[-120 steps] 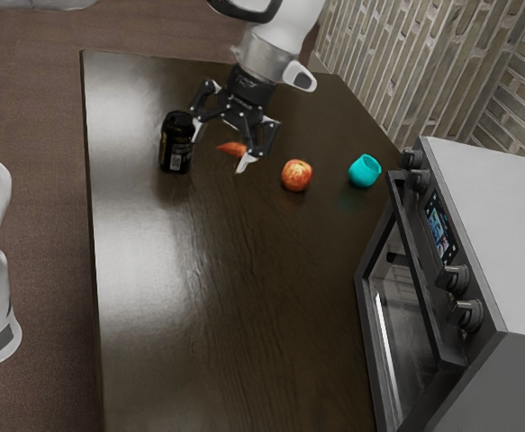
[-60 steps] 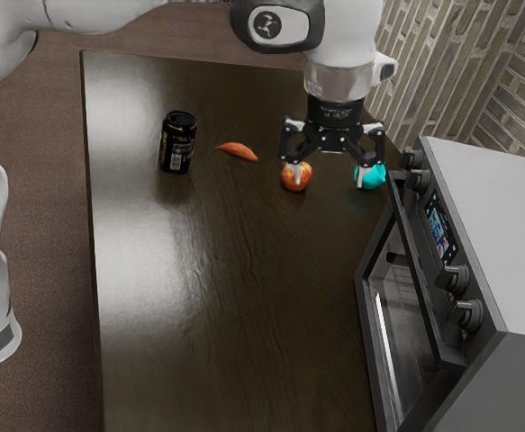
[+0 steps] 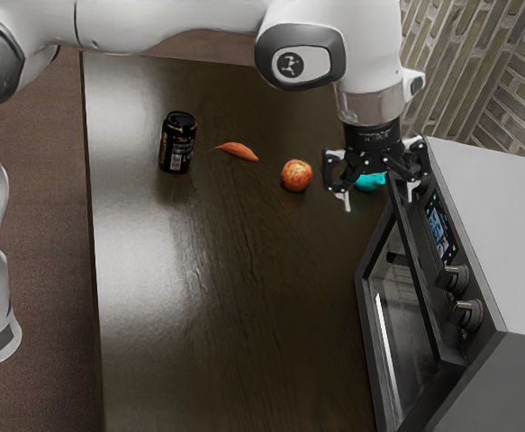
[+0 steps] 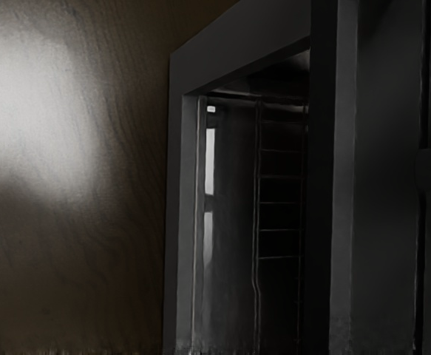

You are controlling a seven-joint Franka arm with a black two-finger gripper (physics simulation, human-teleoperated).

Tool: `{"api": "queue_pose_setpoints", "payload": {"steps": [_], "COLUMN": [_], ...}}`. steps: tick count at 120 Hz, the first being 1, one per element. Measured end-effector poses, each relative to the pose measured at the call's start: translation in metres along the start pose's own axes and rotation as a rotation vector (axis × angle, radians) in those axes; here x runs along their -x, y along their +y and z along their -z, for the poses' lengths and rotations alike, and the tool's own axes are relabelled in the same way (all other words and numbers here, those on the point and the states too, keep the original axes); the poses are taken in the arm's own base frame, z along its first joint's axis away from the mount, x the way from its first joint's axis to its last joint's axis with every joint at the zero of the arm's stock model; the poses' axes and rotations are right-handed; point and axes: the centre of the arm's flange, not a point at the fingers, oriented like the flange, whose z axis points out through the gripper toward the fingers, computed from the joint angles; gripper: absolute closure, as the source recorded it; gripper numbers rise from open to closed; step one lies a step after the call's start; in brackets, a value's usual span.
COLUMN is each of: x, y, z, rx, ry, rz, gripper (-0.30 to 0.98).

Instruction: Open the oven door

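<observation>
Hovering near one oven [image 3: 496, 216], two fingers [image 3: 348, 200] apart

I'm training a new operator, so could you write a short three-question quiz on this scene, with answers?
1. True or false: the gripper is shut.
2. Which stands farthest from the oven?
a) apple
b) black can
c) orange vegetable
3. Fill in the colour: the gripper partly hides a ____ object in the exterior view.

Key: 1. False, its fingers are spread apart. 2. b. 3. Turquoise.
</observation>
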Motion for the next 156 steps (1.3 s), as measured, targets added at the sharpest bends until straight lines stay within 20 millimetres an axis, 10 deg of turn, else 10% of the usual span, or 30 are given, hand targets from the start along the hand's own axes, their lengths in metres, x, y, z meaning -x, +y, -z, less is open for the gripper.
{"api": "queue_pose_setpoints", "payload": {"steps": [42, 156], "x": [0.019, -0.006], "y": [-0.013, -0.005], "z": [-0.011, -0.044], "rx": [0.033, 0.056], "ry": [-0.023, 0.003], "rz": [-0.003, -0.018], "gripper": [0.00, 0.01]}}
